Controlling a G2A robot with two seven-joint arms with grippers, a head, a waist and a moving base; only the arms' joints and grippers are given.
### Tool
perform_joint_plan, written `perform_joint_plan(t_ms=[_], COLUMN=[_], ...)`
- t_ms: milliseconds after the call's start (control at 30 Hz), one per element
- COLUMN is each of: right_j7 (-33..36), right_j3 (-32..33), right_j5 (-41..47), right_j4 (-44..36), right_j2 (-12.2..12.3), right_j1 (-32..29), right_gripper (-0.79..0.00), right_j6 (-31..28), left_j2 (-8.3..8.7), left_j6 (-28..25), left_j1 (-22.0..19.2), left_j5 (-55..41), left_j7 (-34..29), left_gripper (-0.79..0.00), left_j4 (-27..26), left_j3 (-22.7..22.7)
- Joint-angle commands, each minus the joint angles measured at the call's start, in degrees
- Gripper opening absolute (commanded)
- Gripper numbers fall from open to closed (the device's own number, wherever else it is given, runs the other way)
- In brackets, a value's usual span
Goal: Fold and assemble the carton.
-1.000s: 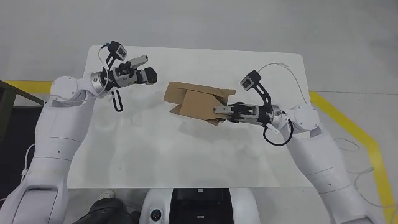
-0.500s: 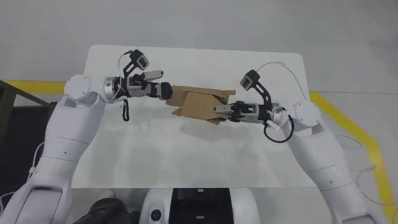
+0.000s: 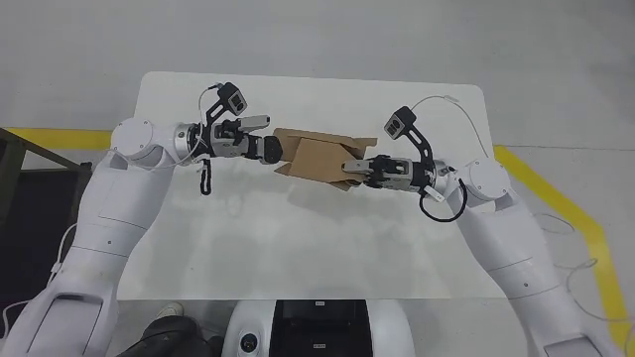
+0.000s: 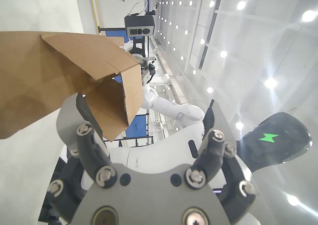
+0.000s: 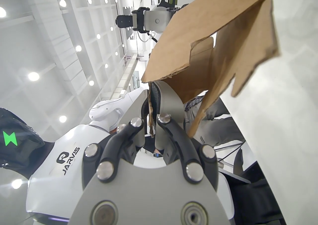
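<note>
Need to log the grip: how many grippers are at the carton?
2. Right gripper shut on one end of the carton; left gripper open at the opposite end.

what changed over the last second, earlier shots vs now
The left gripper swung across the table toward the carton and now sits at the end nearest its own arm, jaws open, nothing gripped yet. The right gripper stayed shut on the carton's other end, drifting only slightly. The carton barely shifted.
</note>
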Motion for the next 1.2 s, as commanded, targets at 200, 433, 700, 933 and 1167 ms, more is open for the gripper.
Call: perform_joint_plan(t_ms=[200, 433, 700, 933, 1167], right_j7=[-2.51, -3.72, -1.96, -1.99, -3.4], right_j3=[-1.06, -2.22, -3.34, -4.4, -5.27], right_j5=[0.08, 1.96, 5.06, 7.41, 6.64], right_j4=[-0.94, 0.43, 1.42, 3.16, 4.34], right_j2=[-0.22, -0.74, -1.17, -1.72, -2.12], right_j1=[-0.48, 0.0, 0.36, 0.63, 1.11], right_gripper=[-0.785, -0.785, -0.785, -0.785, -0.785], right_j6=[0.76, -0.74, -0.35, -1.08, -1.9], left_j2=[0.05, -0.04, -0.21, -0.86, -1.13], left_j6=[2.36, 4.7, 6.41, 4.63, 4.15], left_j1=[2.15, 1.7, 0.86, -0.14, -0.75], left_j5=[-1.39, -2.76, -4.37, -5.72, -7.65], left_j7=[0.83, -1.28, -4.03, -2.76, -3.47], left_gripper=[0.0, 0.0, 0.0, 0.0, 0.0], left_j4=[-3.65, -3.01, -1.91, -1.31, -1.24], left_j3=[0.09, 0.95, 1.97, 3.64, 3.74])
